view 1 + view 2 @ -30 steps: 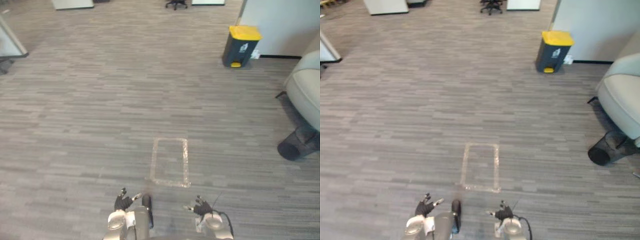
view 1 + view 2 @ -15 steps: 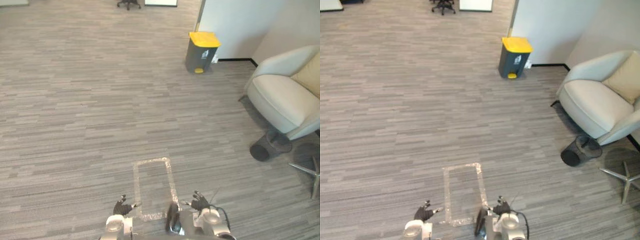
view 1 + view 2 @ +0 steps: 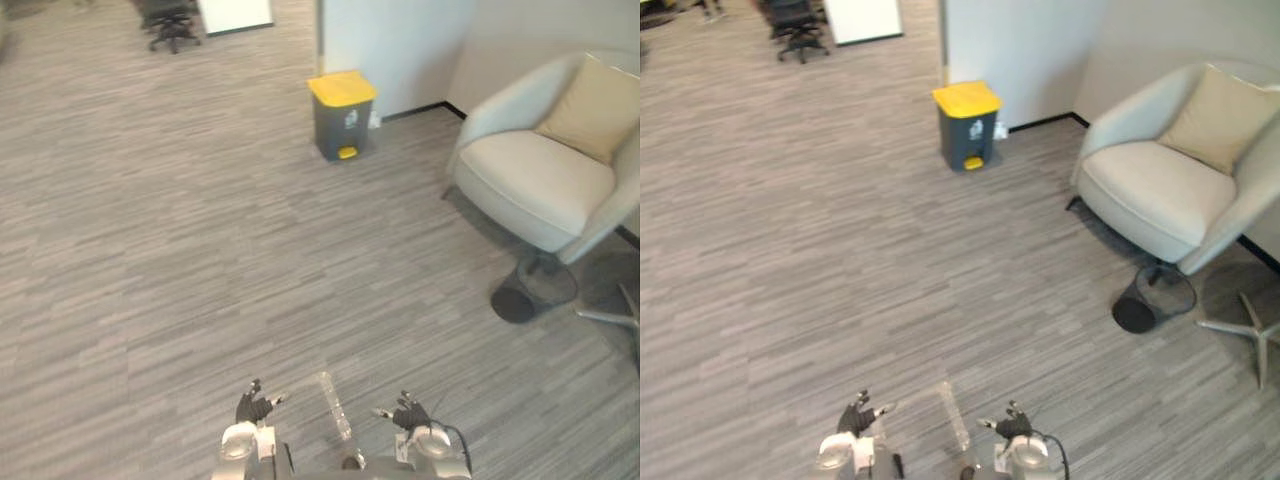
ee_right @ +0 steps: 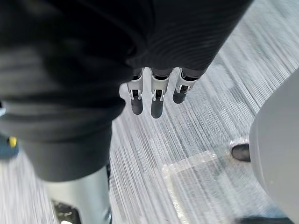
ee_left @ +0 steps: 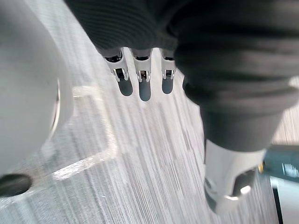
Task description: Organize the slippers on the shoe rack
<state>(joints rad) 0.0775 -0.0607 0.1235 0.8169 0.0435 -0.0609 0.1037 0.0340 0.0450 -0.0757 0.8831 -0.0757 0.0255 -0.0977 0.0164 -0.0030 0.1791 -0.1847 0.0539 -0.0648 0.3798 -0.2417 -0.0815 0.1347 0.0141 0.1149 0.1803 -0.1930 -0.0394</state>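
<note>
Hanging relaxed: left hand (image 3: 252, 408), right hand (image 3: 407, 413)

You are holding both arms low in front, side by side and well apart. Your left hand (image 3: 250, 409) is hanging with its fingers (image 5: 141, 77) straight and relaxed, thumb standing off. Your right hand (image 3: 409, 414) is mirroring it, fingers (image 4: 157, 95) extended loosely.
</note>
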